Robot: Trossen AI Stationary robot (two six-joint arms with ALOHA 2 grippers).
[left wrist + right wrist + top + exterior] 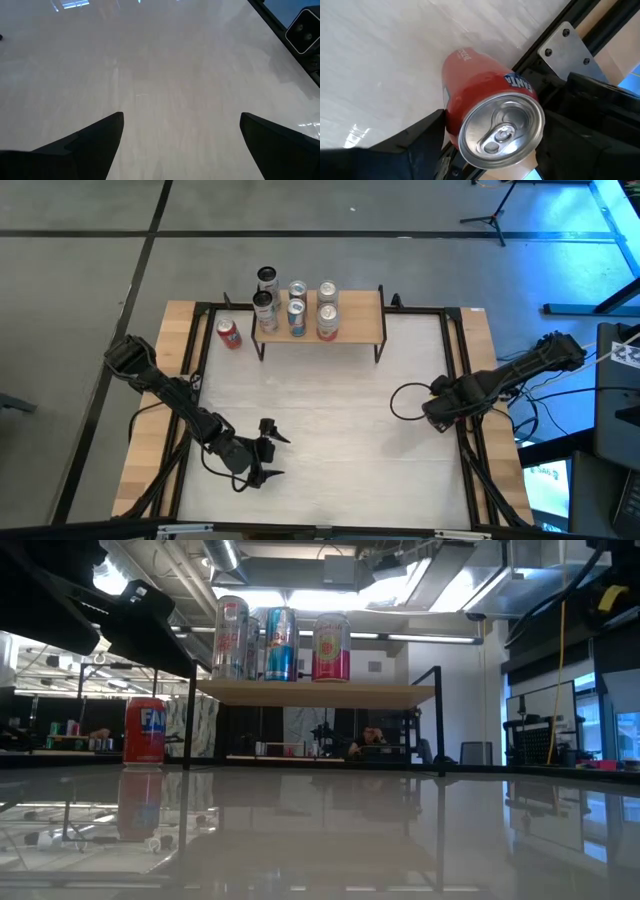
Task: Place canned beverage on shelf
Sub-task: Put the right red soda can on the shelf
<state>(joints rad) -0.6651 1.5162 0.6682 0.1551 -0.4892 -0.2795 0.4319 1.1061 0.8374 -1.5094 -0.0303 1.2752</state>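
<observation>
The shelf [355, 318] is a light-wood board on thin black legs at the table's far edge; it also shows in the low view [315, 693]. Several cans stand on its left and middle. A red can [228, 333] stands upright on the table left of the shelf and also shows in the low view [144, 732]. My right gripper [438, 414] is near the table's right edge, shut on another red can [485, 95], which the gripper hides in the high view. My left gripper [272, 450] is open and empty over the near left of the table. My right gripper pinches the red can's side wall just below its silver top [451, 120] between its two fingers. The can lies along the fingers, its top toward the wrist and its bottom end toward the tabletop. Whether the bottom touches the table, I cannot tell.
A black frame rail [458, 370] runs along the table's right edge next to my right gripper, with a metal bracket [565, 47]. The shelf's right end is bare. The pale tabletop [330, 420] lies between the two grippers.
</observation>
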